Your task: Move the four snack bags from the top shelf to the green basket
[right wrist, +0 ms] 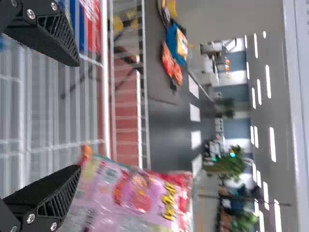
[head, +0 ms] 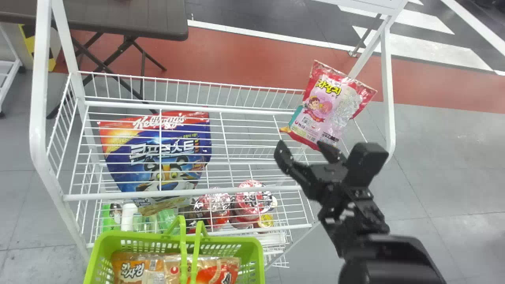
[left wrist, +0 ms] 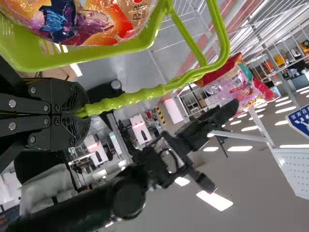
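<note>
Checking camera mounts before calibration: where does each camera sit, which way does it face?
Head view: on the head, facing forward and down over the white rack and basket; right arm and right pincer show.
Left wrist view: left wrist, facing out past the left pincer on the basket's handle; right arm beyond.
Right wrist view: right wrist, across the rack; right pincer shows.
Shared: pink snack bag, all three; basket, head and left wrist.

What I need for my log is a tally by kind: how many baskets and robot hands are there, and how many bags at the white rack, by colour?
Green basket: 1
Robot hands: 2, the left hand and the right hand
Red-and-pink snack bag: 1
Blue bag: 1
Total: 5
</note>
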Robot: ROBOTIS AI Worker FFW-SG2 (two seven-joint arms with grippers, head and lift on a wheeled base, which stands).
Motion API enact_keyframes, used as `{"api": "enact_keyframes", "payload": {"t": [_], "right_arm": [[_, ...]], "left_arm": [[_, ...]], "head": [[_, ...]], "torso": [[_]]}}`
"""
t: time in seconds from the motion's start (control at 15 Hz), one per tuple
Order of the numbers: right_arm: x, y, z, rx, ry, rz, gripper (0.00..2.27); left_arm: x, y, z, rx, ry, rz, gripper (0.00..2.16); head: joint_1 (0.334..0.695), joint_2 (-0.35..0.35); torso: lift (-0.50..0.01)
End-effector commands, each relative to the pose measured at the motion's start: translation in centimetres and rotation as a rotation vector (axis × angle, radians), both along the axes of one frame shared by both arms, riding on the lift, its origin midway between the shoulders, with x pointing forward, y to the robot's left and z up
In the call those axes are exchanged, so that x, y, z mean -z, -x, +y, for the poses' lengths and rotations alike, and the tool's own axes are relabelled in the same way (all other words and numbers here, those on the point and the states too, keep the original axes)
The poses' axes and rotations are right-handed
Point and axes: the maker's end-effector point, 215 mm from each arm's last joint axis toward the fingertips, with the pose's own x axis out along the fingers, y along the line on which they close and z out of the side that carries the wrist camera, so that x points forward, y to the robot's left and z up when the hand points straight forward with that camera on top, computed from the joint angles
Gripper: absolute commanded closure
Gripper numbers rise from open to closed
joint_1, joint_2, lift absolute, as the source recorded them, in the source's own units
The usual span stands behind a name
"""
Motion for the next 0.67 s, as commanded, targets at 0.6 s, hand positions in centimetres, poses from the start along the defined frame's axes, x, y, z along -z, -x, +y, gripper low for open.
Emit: {"api": "enact_keyframes", "payload": {"t": [0.6], "right_arm": [[4.7,-6.3,-11.3,0.448,0.181,0.218,0.09]], "left_arm": [[0.0,-0.2,0.9,0.0,-0.004,-0.004,1.4]], "head": [[0.695,-0.35]], "torso": [[0.0]]}}
